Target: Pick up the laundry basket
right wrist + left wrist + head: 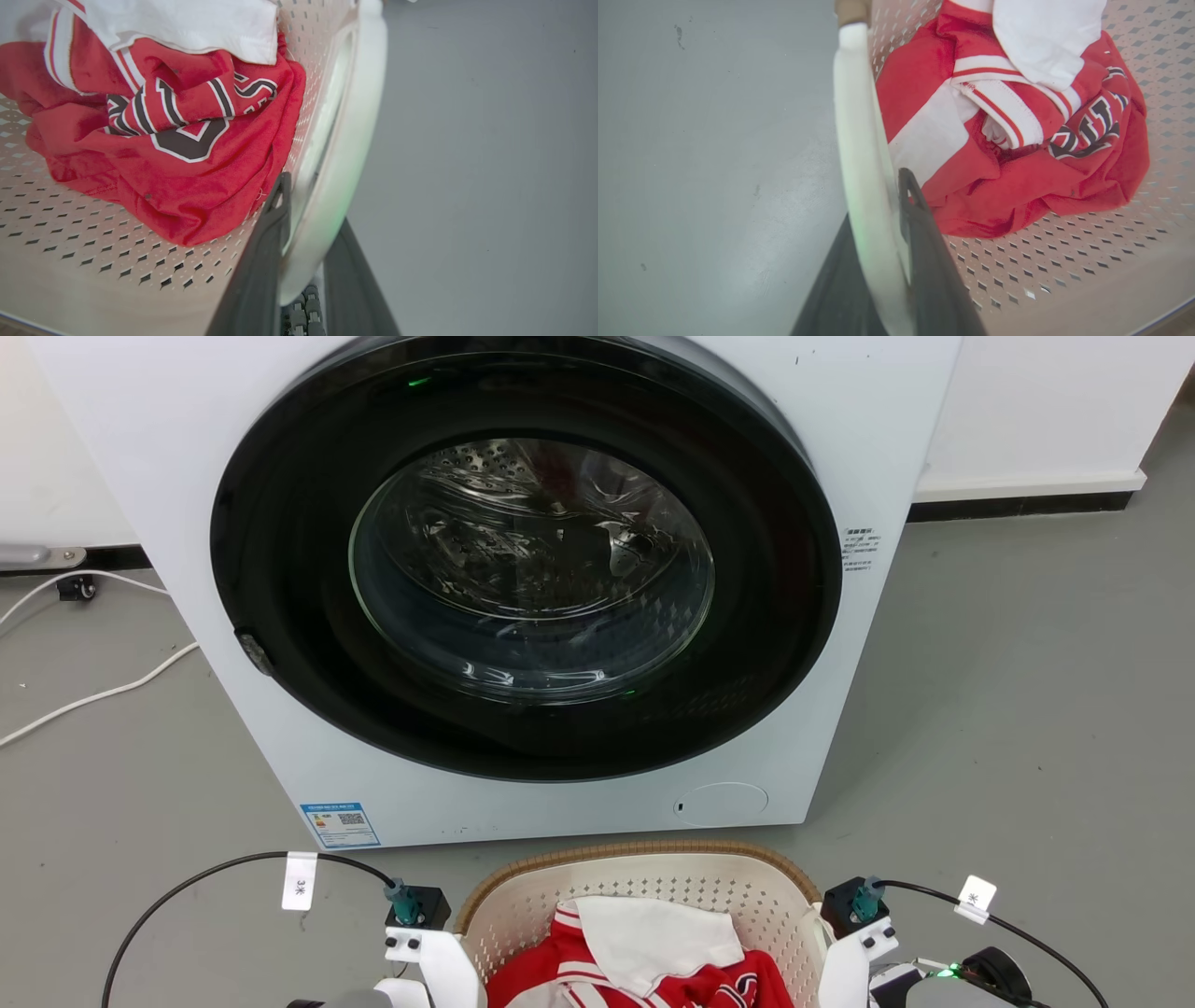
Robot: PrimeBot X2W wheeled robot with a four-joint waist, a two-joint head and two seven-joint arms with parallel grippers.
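The laundry basket (644, 887), cream perforated plastic with a brown woven rim, sits at the bottom centre of the head view, in front of the washing machine. Red and white clothes (653, 957) lie inside it. My left gripper (878, 200) straddles the basket's white left handle (859, 121), one dark finger inside the basket wall and one outside, shut on it. My right gripper (313, 200) clamps the white right handle (355, 121) the same way. In the head view both wrists flank the basket's sides. I cannot tell whether the basket's base touches the floor.
A white front-loading washing machine (840, 448) with its round dark door (523, 569) shut stands right behind the basket. White cables (93, 695) run over the grey floor at the left. Open grey floor (1027, 709) lies to the right, up to the wall.
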